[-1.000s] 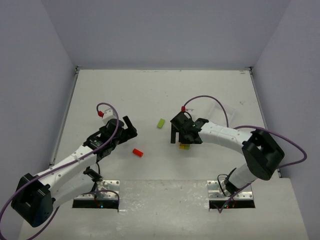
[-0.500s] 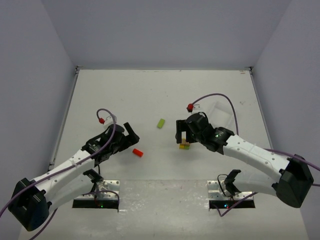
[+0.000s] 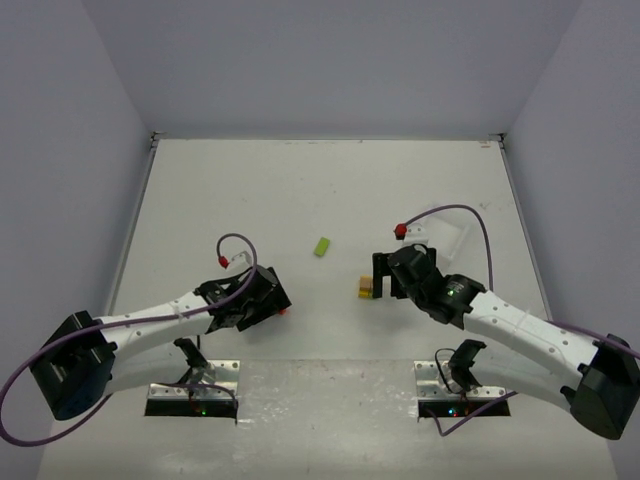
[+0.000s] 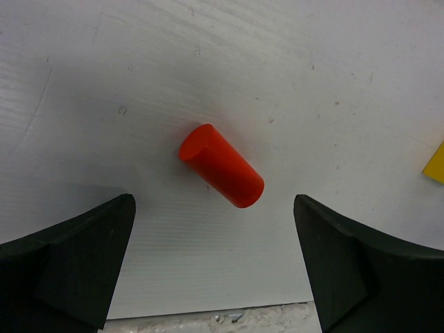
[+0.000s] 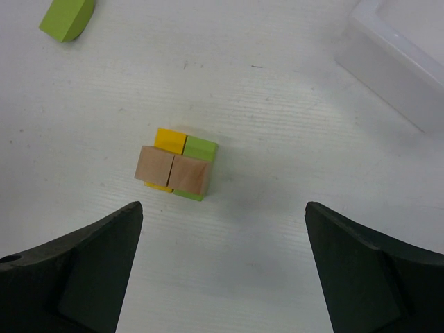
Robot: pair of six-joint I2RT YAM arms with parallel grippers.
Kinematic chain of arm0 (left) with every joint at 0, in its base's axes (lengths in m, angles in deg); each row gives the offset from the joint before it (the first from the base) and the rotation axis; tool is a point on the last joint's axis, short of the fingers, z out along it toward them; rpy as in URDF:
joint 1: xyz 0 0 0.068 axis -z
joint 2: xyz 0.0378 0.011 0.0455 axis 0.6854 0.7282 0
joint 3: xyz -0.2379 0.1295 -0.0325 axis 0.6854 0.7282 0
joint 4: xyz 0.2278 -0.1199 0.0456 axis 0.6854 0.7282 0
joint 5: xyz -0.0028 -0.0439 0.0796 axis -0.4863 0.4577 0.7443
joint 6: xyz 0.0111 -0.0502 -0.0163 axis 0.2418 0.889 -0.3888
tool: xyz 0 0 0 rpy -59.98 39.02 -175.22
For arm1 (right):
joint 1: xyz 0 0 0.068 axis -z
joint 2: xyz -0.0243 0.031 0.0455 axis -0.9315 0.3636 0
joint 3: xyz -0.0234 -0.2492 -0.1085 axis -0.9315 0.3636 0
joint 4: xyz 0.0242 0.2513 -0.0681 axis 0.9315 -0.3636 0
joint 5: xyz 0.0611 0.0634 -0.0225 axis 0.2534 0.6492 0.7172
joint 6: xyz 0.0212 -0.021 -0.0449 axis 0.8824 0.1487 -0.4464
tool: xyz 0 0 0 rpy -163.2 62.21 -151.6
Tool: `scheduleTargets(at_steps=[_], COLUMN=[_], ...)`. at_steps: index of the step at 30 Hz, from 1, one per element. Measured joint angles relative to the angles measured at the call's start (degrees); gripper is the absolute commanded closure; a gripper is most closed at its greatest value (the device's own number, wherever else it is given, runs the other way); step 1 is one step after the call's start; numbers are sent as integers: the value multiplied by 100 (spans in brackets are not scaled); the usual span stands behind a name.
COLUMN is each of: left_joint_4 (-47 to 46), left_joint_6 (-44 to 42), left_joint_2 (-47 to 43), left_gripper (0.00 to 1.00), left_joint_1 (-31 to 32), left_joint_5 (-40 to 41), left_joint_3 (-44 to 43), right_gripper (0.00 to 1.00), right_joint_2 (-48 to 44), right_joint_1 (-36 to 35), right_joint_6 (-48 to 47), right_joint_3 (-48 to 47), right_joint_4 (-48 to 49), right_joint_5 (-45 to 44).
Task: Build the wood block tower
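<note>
A red-orange cylinder block (image 4: 222, 166) lies on its side on the white table, just ahead of my open left gripper (image 4: 213, 208), whose fingers stand on either side of it without touching. From above, the left gripper (image 3: 268, 303) covers nearly all of that block. The tower (image 5: 173, 171) is two tan blocks resting on a yellow and a lime green block; in the top view the tower (image 3: 367, 288) stands just left of my right gripper (image 3: 386, 275). My right gripper (image 5: 222, 208) is open and empty, to the right of the tower. A loose lime green block (image 3: 322, 246) lies farther back.
A white square tray (image 5: 402, 62) sits to the right of the tower, near the right arm's cable. The table's near edge shows just under the left fingers (image 4: 69, 263). A yellow corner (image 4: 436, 163) of the tower shows at the right edge of the left wrist view.
My left gripper has come down and to the right onto the red-orange cylinder. My right gripper has drawn back to the right, off the tower, leaving the tan blocks on top.
</note>
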Motion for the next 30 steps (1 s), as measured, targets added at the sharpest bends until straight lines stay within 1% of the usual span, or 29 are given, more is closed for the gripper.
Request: scheduleTargets(at_steps=[3,7,9,10,11,13,15,18,20,21,22,25,27,30], left_joint_4=[-5,-55,-105,-136,-163,-201,-223,-263,-295,-312,-326,-341,-343,-526], left_joint_6=[260,561,683,723,762,796,807,804,821,820,793,584,268,-621], left_joint_2=[187,347,434,495,565,701,824,1003,1114,1152,1183,1276,1293,1211], left_gripper=[13,29,41,42,48,51,58,75,85,91,99,100,100,100], left_joint_1=[117,172,177,177,178,185,193,201,208,211,214,217,231,269], left_joint_5=[94,277,351,382,415,455,486,515,531,538,540,575,627,667], left_joint_3=[-16,-66,-93,-104,-123,-172,-234,-312,-352,-376,-402,-491,-576,-727], right_gripper=[1,1,1,1,1,1,1,1,1,1,1,1,1,1], right_joint_2=[-81,-121,-123,-123,-123,-123,-124,-146,-205,-238,-271,-368,-401,-438], right_joint_1=[0,0,0,0,0,0,0,0,0,0,0,0,0,0], right_joint_6=[2,8,22,33,39,66,95,135,159,172,181,198,202,173], right_joint_3=[86,130,132,132,134,136,136,147,172,182,190,213,213,213], right_joint_4=[5,-14,-24,-33,-38,-61,-108,-169,-185,-197,-210,-242,-256,-247], right_joint_5=[-118,-222,-266,-297,-328,-374,-429,-521,-569,-587,-606,-642,-624,-451])
